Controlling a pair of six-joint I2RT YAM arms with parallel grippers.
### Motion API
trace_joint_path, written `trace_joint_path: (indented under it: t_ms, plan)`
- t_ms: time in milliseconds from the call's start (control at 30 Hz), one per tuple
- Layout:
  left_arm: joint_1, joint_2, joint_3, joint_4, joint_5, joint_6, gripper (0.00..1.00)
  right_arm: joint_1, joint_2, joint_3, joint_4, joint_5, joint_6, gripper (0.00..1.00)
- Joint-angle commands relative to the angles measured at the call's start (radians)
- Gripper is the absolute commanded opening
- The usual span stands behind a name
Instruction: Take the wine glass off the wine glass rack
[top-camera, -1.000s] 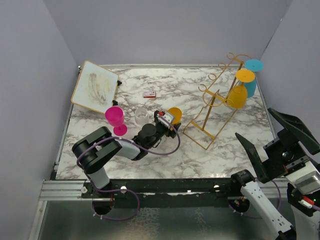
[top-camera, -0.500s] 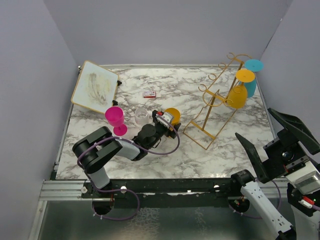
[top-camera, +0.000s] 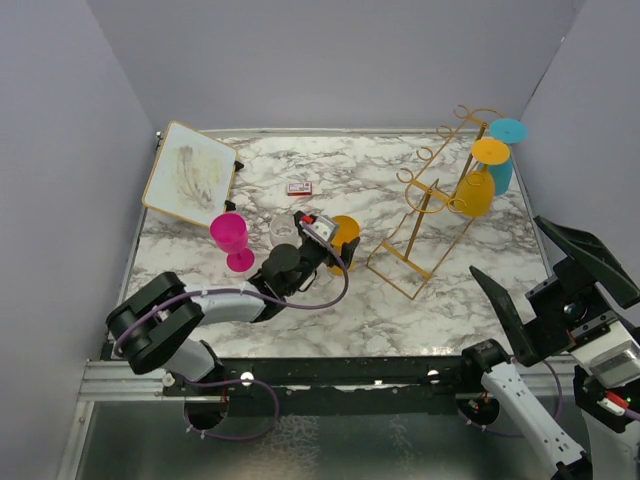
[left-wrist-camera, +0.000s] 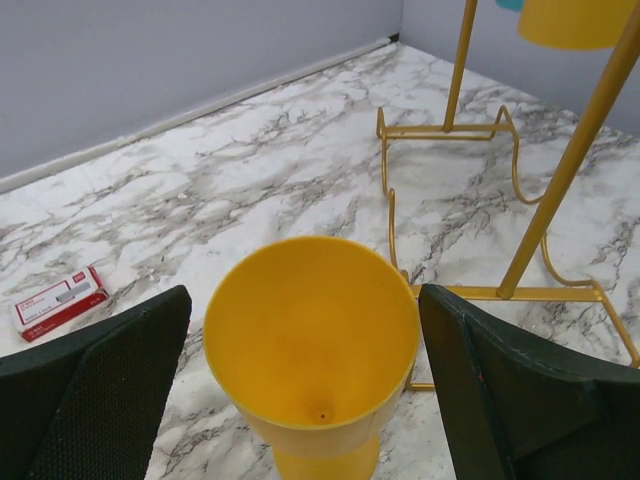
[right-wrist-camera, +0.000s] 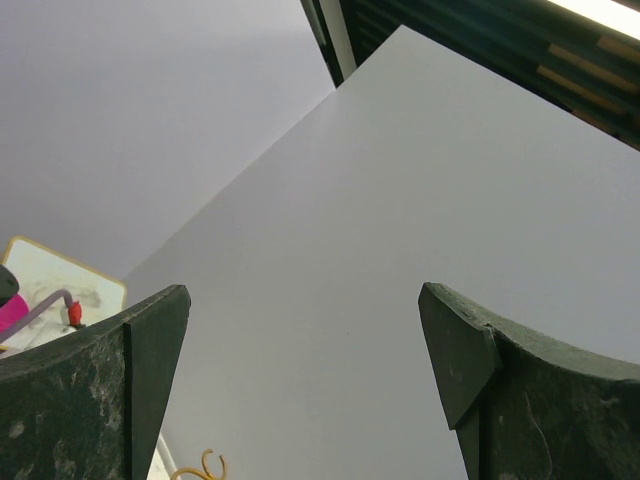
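Wine glass of yellow colour (top-camera: 348, 230) stands upright on the desk (top-camera: 350, 300), off the gold rack (left-wrist-camera: 562, 185) and just left of the rack's foot. Its long axis is vertical and its mouth points up. Two more glasses, a yellow one (top-camera: 478, 190) and a teal one (top-camera: 503, 170), hang on the rack with the foot up.

The left tool (left-wrist-camera: 303, 310) is spread wide, one finger on each side of the yellow bowl, and it holds nothing. A thin gap shows at the left finger; at the right finger I cannot tell if it touches. The right tool (right-wrist-camera: 303, 310) is also spread wide and empty, raised at the near right corner.

Compared with one second ago, the left fingers stand wider, the left arm's elbow is lower and more to the left, and the glass is at the same place.
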Motion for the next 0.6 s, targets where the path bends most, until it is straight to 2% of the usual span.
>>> trace_joint_path:
  t_ms: [0,67,167,367,567]
  plan:
    - [-0.001,-0.144,0.009,-0.115,-0.003,-0.028,0.99,0.007,-0.002,-0.007,-0.030,0.032,0.025,1.00]
    - [0.000,-0.215,0.007,-0.162,-0.006,-0.038,0.99,0.007,0.032,0.015,-0.039,0.082,0.129,1.00]
    - [0.000,-0.307,0.028,-0.247,0.013,-0.019,0.99,0.007,0.128,0.123,-0.144,0.268,0.290,1.00]
    - [0.001,-0.437,0.105,-0.433,0.018,-0.007,0.99,0.007,0.371,0.347,-0.378,0.516,0.425,1.00]
    - [0.001,-0.538,0.137,-0.548,-0.001,-0.063,0.99,0.007,0.546,0.381,-0.439,0.789,0.528,1.00]
